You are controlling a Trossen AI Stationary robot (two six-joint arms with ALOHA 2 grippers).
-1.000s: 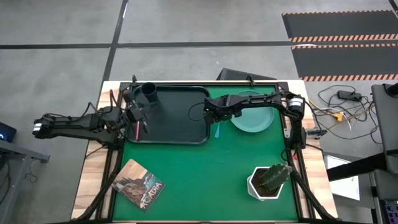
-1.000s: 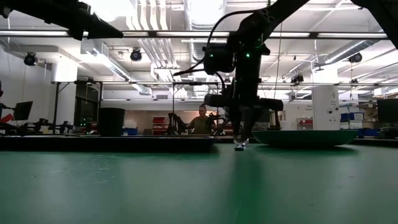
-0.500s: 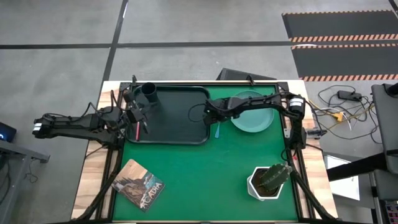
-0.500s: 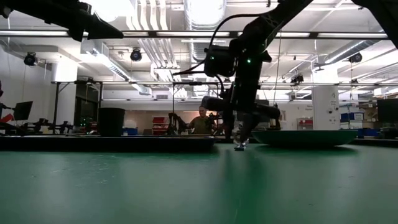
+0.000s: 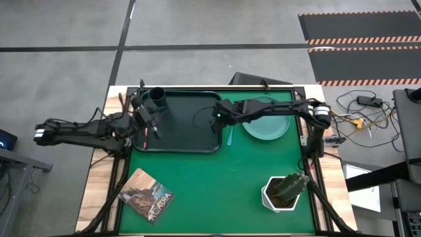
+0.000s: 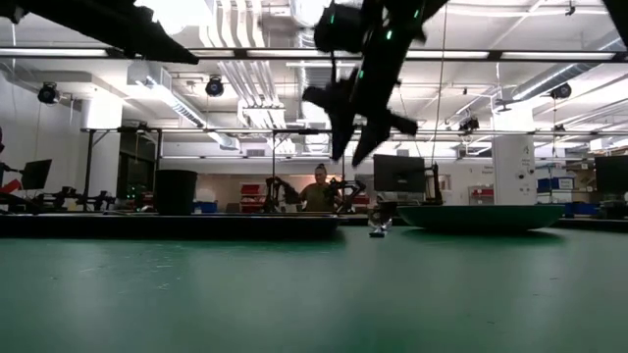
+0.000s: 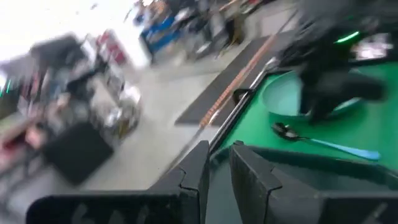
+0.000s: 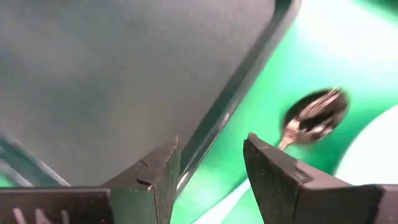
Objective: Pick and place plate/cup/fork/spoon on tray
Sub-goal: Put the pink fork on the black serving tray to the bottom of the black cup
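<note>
Cup (image 5: 157,99) standing at the tray's (image 5: 191,135) 10 o'clock corner, fork (image 5: 144,136) along its 9 o'clock edge beside the nearly closed left gripper (image 5: 150,119), spoon (image 5: 230,136) and plate (image 5: 266,120) left on the tabletop (image 5: 217,184) at its 3 o'clock side, right gripper (image 8: 208,168) spread and empty above its rim.

Two dark, slender jointed arms trail black cables; the right one shows small green lights.

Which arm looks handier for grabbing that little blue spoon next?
The right one, probably. Its open right gripper hangs above the tray edge, right beside the spoon on the green mat. The left gripper is across the tray, near the cup and fork.
</note>
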